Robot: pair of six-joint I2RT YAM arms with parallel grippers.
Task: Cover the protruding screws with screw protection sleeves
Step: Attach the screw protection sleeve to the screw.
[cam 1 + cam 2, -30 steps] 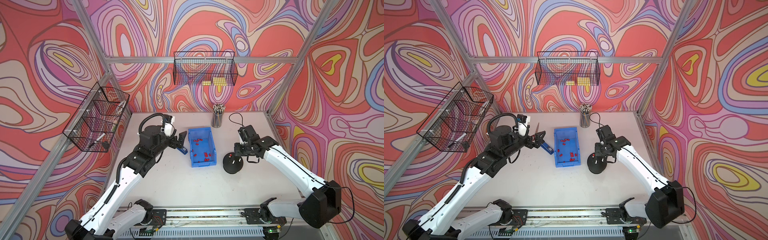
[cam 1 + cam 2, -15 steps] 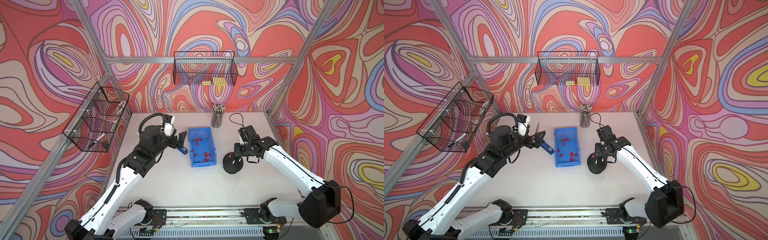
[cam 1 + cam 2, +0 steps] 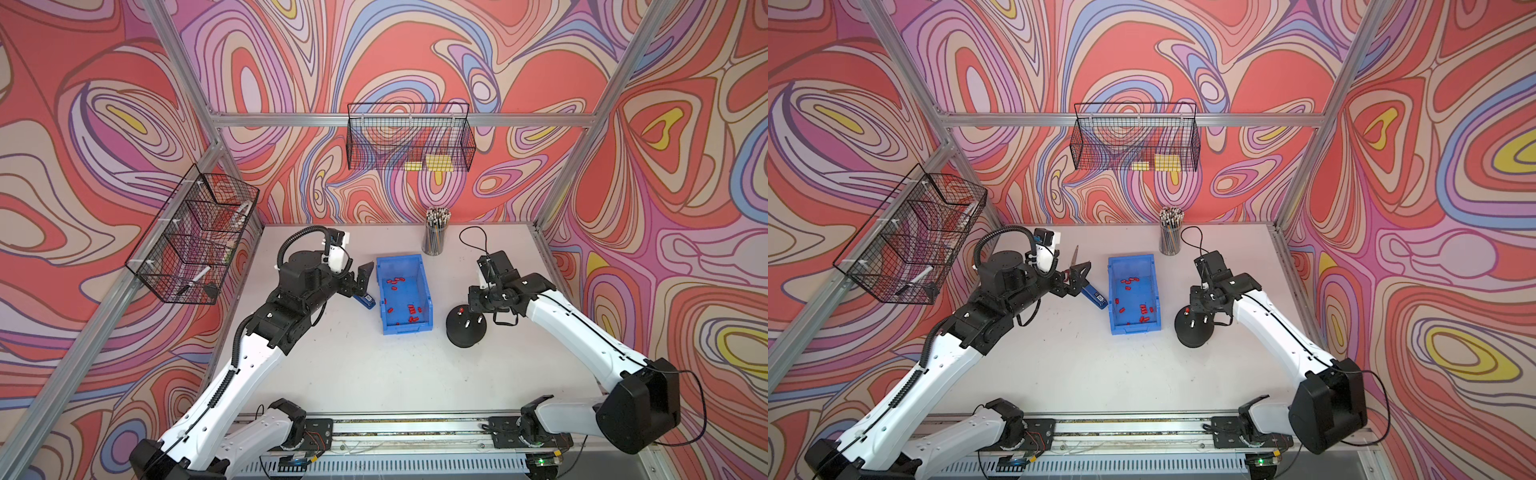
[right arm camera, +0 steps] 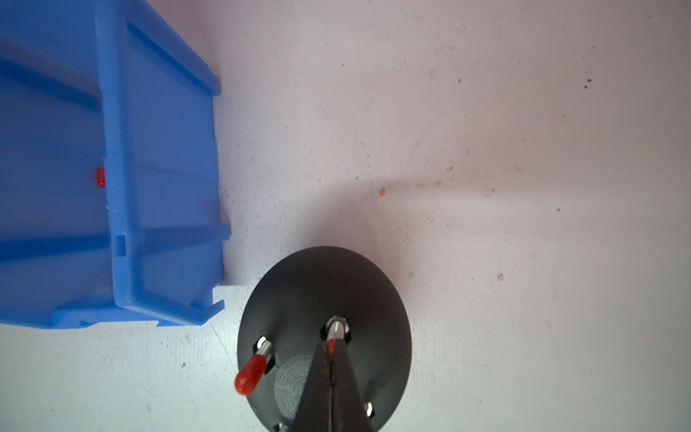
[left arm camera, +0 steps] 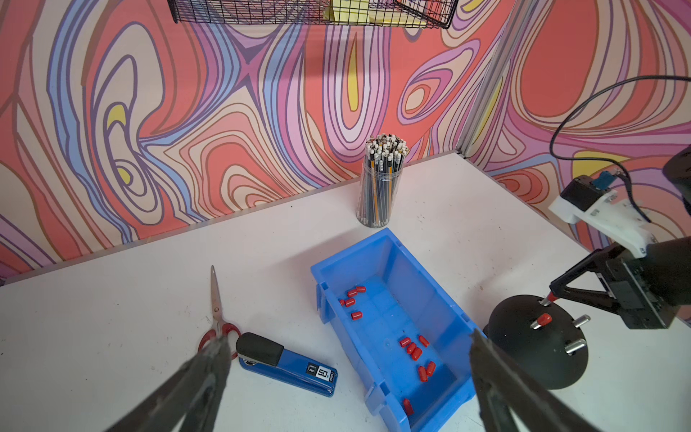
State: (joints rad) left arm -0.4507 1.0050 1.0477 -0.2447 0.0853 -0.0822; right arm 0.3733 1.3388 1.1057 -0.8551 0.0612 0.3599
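Note:
The black round base [image 3: 465, 336] [image 3: 1192, 334] stands right of the blue bin [image 3: 384, 291] [image 3: 1112, 286]. Of the protruding screws, one wears a red sleeve [image 4: 248, 376] [image 5: 542, 319] and two stand bare [image 5: 581, 319]. My right gripper [image 4: 331, 349] [image 3: 473, 308] is shut on another red sleeve, held on the tip of a screw [image 4: 335, 329]. Several loose screw protection sleeves [image 3: 411, 309] [image 5: 413, 349] lie in the bin. My left gripper [image 5: 347, 338] [image 3: 361, 282] [image 3: 1077, 278] hangs open and empty, left of the bin above the stapler.
A blue stapler [image 5: 288, 364] [image 3: 1094, 295] and red-handled scissors [image 5: 217, 318] lie left of the bin. A cup of pencils [image 3: 435, 232] stands at the back. Wire baskets hang on the left wall [image 3: 191, 249] and the back wall [image 3: 409, 137].

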